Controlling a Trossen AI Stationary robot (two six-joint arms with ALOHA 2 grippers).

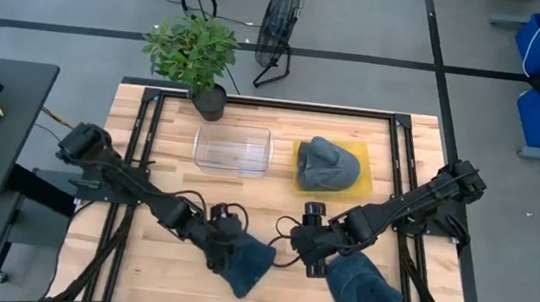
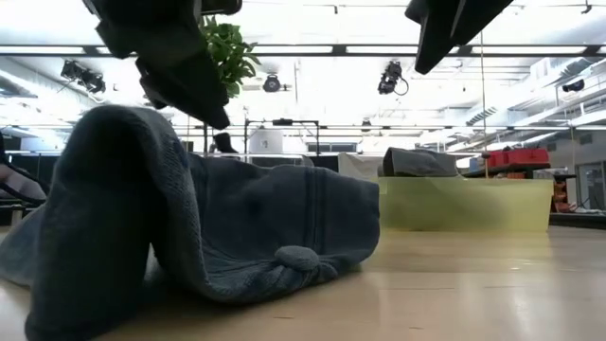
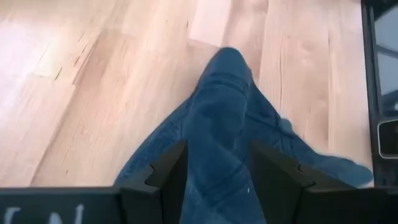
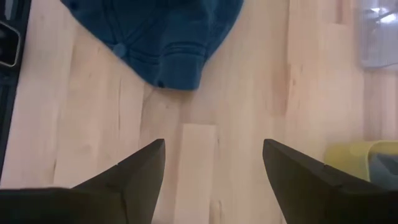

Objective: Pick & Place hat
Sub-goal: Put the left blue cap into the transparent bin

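Note:
Two blue hats lie near the table's near edge. My left gripper (image 1: pixel 231 256) (image 3: pixel 217 180) is part open above the left blue hat (image 1: pixel 250 267) (image 2: pixel 246 232). My right gripper (image 1: pixel 311 261) (image 4: pixel 214 158) is open well above bare wood between the two hats and touches nothing. The second blue hat (image 1: pixel 364 290) lies on the table beside and partly under the right wrist. The left hat (image 4: pixel 158 37) also shows ahead of the right gripper's fingers. A grey hat (image 1: pixel 327 164) (image 2: pixel 421 161) rests on a yellow tray (image 1: pixel 299 179) (image 2: pixel 464 204). My left gripper has its two fingers apart over a raised fold of the blue hat's cloth (image 3: pixel 217 143), coming slantwise from above and the table's left. The raised side stands up (image 2: pixel 118 128) under the gripper. The rest of the crown, with its top button (image 2: pixel 298 258), lies on the table.
A clear plastic bin (image 1: pixel 233 149) stands left of the yellow tray, mid-table. A potted plant (image 1: pixel 195 51) sits at the far edge. Bare wood lies between the bin and the hats. The table's black frame (image 4: pixel 7 43) runs along the near edge.

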